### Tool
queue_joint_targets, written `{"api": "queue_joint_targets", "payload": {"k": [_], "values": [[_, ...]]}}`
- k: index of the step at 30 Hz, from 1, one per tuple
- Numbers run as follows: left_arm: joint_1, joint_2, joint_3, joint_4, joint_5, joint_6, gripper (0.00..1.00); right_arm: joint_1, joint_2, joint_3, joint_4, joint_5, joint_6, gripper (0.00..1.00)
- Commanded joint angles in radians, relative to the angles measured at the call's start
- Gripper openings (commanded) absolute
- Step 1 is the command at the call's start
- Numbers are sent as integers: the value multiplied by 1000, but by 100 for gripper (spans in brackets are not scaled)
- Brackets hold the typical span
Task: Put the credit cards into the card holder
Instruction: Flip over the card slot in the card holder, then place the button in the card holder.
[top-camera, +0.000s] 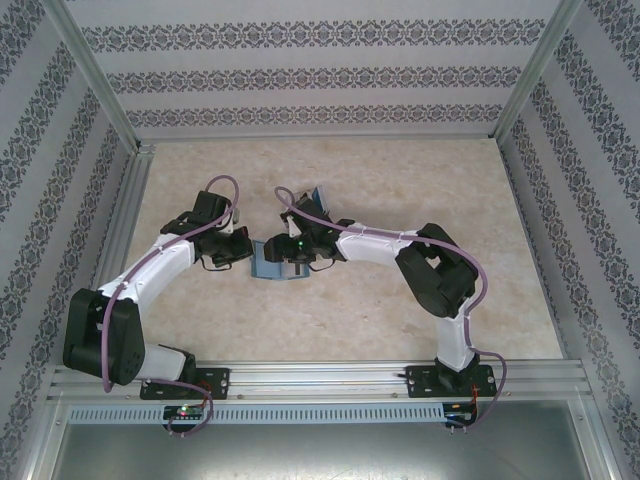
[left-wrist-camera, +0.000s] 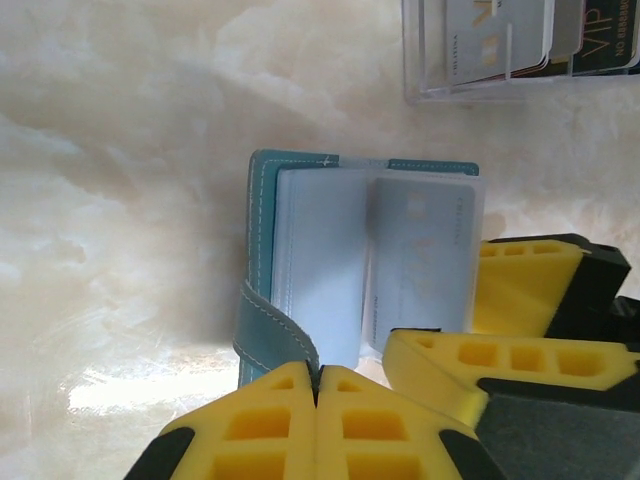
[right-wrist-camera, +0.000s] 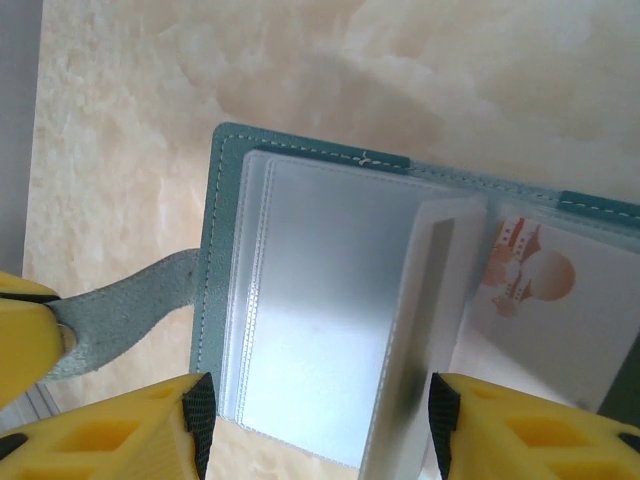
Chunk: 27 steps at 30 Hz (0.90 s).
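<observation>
Left gripper (left-wrist-camera: 317, 385) pinched shut on strap (left-wrist-camera: 265, 325) of open card holder (left-wrist-camera: 262, 250); right gripper (right-wrist-camera: 320, 410) spread wide astride upright clear sleeve (right-wrist-camera: 320, 320), whitish card (left-wrist-camera: 425, 250) inside, on pale table (top-camera: 400, 320).

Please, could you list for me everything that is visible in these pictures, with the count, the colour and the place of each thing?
card holder: one, teal, lying open on the table between the two grippers
clasp tab: one, teal, on the holder's edge
clear sleeves: several, transparent, inside the holder
credit cards: one whitish, in a sleeve; several of mixed colours, in the clear box
clear box: one, transparent, on the table beyond the holder
table: one, beige marbled
left gripper: yellow fingers, shut on the clasp tab
right gripper: yellow fingers, open, straddling the sleeves
</observation>
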Motion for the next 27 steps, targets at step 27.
{"api": "queue_joint_targets", "payload": {"k": [27], "values": [[32,-20,-81,12,-33,12,27,-206,-231,-116,-186,108,-150,52]]}}
